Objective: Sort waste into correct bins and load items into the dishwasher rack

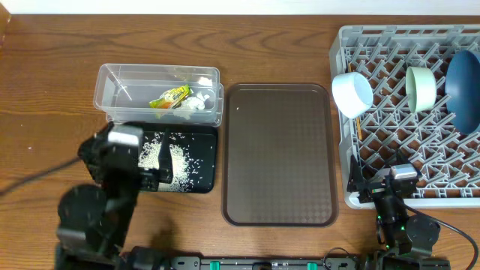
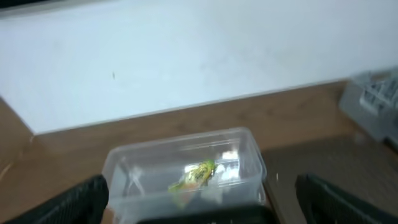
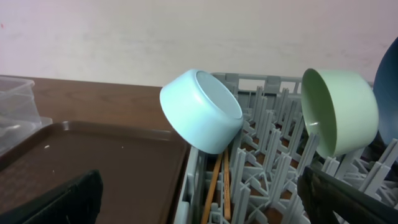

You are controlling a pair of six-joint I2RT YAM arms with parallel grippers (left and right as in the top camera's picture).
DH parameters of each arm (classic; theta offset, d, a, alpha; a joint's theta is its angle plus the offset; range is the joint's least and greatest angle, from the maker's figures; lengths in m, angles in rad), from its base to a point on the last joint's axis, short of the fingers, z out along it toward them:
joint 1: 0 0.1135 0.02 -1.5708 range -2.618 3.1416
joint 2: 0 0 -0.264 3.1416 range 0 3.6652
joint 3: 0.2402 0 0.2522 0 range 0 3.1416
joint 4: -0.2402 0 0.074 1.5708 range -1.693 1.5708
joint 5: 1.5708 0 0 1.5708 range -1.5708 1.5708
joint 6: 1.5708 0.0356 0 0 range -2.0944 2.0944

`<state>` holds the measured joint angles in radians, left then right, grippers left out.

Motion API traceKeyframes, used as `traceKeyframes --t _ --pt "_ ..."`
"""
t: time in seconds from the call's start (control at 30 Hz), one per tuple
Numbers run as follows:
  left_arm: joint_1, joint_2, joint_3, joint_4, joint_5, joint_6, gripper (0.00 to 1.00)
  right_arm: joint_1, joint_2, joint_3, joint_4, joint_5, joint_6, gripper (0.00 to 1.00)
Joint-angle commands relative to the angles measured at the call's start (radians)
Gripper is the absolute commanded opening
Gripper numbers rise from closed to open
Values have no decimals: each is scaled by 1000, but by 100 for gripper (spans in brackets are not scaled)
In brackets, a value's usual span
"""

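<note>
The clear tub (image 1: 112, 91) holds the yellow-green wrapper (image 1: 170, 96) and the white tissue wad (image 1: 197, 103). Rice scraps (image 1: 160, 153) lie in the black tray (image 1: 204, 161). The grey rack (image 1: 352, 196) holds the white bowl (image 1: 351, 93), mint-green bowl (image 1: 420, 88), blue dish (image 1: 463, 90) and chopsticks (image 3: 217, 180). The pink cup is out of view. My left gripper (image 2: 205, 211) is open and empty over the black tray, facing the tub (image 2: 186, 155) and wrapper (image 2: 194, 174). My right gripper (image 3: 202, 205) is open and empty at the rack's front left corner, below the white bowl (image 3: 202, 112).
The brown serving tray (image 1: 279, 154) lies between the black tray and the rack, and shows in the right wrist view (image 3: 93, 162). The left arm (image 1: 112, 187) covers the black tray's left end. A wall runs behind the table.
</note>
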<state>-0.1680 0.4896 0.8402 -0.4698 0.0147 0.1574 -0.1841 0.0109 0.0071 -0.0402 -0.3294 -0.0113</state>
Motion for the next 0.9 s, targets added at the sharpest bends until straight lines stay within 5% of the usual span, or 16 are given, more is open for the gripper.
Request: traceKeyframes --t 0.0,0.47,0.87 --pt "48 -99 -169 89 83 -45 98 -5 -5 -2 -4 -8 -2 99" --pt "78 -467 -694 402 83 -103 98 -5 -5 -2 -4 -8 -2 99" --pt "85 -488 -837 513 83 -103 98 -5 -5 -2 -4 -8 -2 99"
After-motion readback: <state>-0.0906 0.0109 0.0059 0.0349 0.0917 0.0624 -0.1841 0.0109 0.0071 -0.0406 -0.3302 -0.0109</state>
